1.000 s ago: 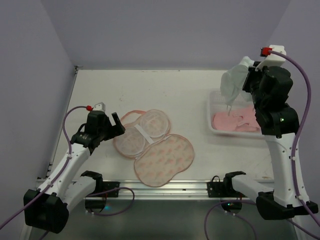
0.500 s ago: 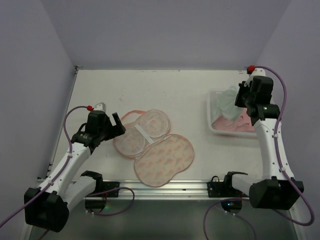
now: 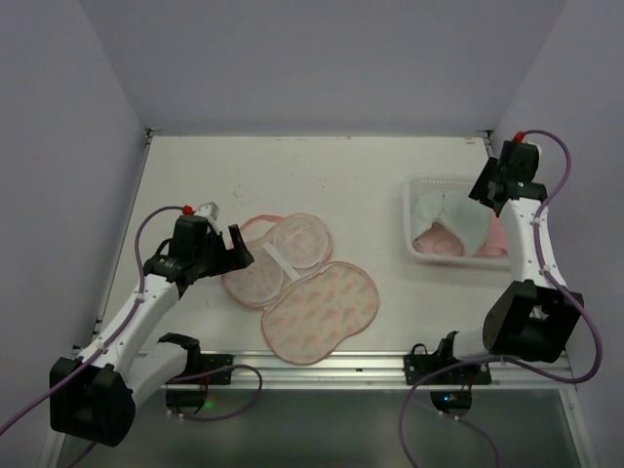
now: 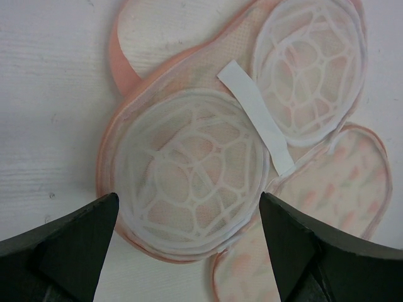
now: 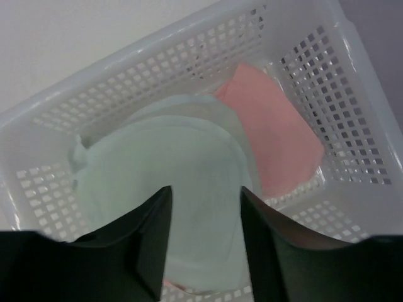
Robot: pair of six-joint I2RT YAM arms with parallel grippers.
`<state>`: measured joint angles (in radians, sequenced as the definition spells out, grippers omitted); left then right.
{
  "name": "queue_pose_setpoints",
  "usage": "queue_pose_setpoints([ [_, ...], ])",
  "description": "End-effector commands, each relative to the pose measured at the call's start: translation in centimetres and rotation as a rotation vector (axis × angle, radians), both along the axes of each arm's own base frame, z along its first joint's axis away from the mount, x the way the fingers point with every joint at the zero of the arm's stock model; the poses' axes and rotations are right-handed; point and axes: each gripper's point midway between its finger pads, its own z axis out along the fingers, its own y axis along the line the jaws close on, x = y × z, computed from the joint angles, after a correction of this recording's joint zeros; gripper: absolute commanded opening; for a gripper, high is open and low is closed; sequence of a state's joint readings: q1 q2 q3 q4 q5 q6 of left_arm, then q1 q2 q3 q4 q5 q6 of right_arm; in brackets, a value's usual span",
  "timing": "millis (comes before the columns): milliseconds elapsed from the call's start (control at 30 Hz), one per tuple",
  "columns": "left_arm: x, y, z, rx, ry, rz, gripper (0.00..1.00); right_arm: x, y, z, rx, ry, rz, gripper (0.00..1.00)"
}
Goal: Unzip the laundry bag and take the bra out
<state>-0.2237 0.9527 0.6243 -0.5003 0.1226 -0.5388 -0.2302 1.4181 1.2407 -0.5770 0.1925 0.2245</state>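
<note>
Right pincer point(image 5: 204, 196) lowered, apart over bra point(image 5: 165, 165) in basket point(image 5: 157, 82) | left pincer point(image 4: 189, 199) apart over opened laundry bag point(image 3: 322, 307)

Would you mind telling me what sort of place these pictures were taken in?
Probably a robotics lab test cell: a left arm and right arm bolted to a white table, plain lavender walls enclosing it, and a laundry bag laid open on it.

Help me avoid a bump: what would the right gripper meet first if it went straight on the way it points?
Most likely the pale green bra lying in the white basket. The open right gripper points straight at it, with nothing between. The depth is unclear.
</note>
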Motion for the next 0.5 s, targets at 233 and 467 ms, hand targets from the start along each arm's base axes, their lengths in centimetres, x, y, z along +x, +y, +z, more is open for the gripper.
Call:
queue_pose_setpoints([
  [233, -0.3, -3.6, 1.6, -0.042, -0.033, -0.214, 0.97, -2.9, -0.9, 9.8, -0.014, -0.231, -0.194, 0.79],
  [467, -0.7, -9.3, 2.0, 0.042, -0.052, -0.355, 0.97, -3.8, 5.8, 15.6, 0.213, -0.487, 0.054, 0.86],
])
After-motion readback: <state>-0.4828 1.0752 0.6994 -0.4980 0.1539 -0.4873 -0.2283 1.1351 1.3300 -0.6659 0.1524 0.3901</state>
